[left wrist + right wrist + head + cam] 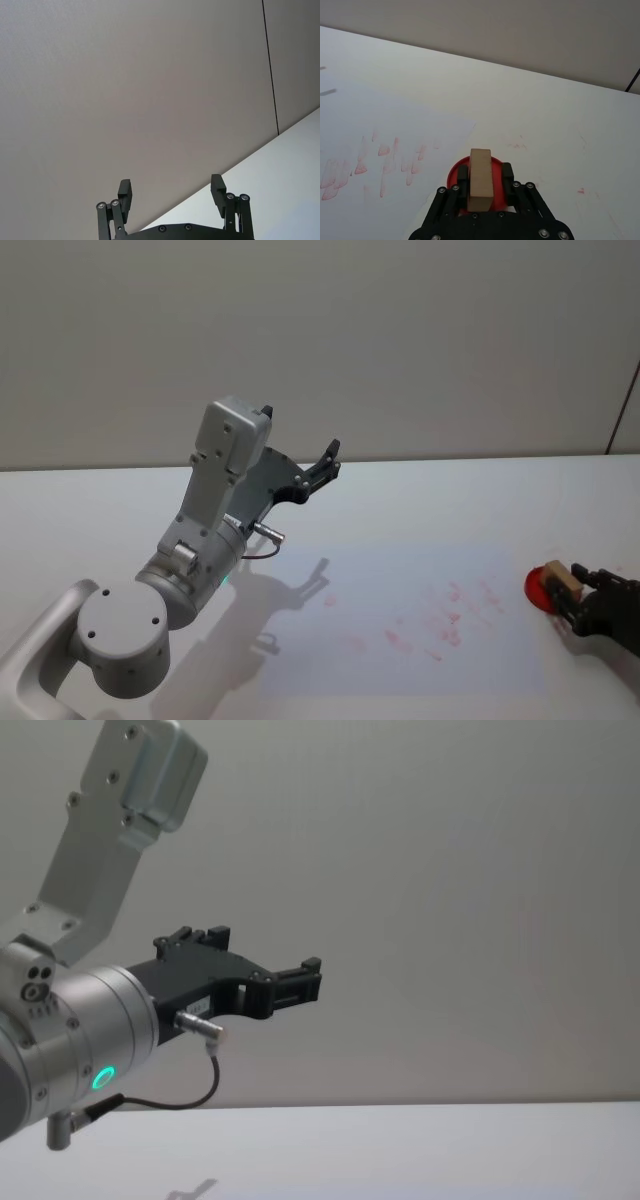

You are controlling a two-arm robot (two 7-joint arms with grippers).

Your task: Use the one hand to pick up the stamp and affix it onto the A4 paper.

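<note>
The stamp (480, 179) is a light-brown wooden block, and my right gripper (485, 176) is closing on it, one black jaw on each side. It sits over a round red ink pad (454, 174) just off the paper's right edge. In the head view the stamp (561, 579), the red pad (539, 590) and the right gripper (570, 597) lie at the table's far right. The A4 paper (400, 615) lies flat mid-table, marked with several red prints (445, 625). My left gripper (325, 464) hangs open, raised above the table's left side, with nothing between its fingers.
The left arm's grey housing (190, 570) fills the near left of the table. A white table (480, 500) stretches to a plain wall. In the chest view the left gripper (300, 982) points out over the table.
</note>
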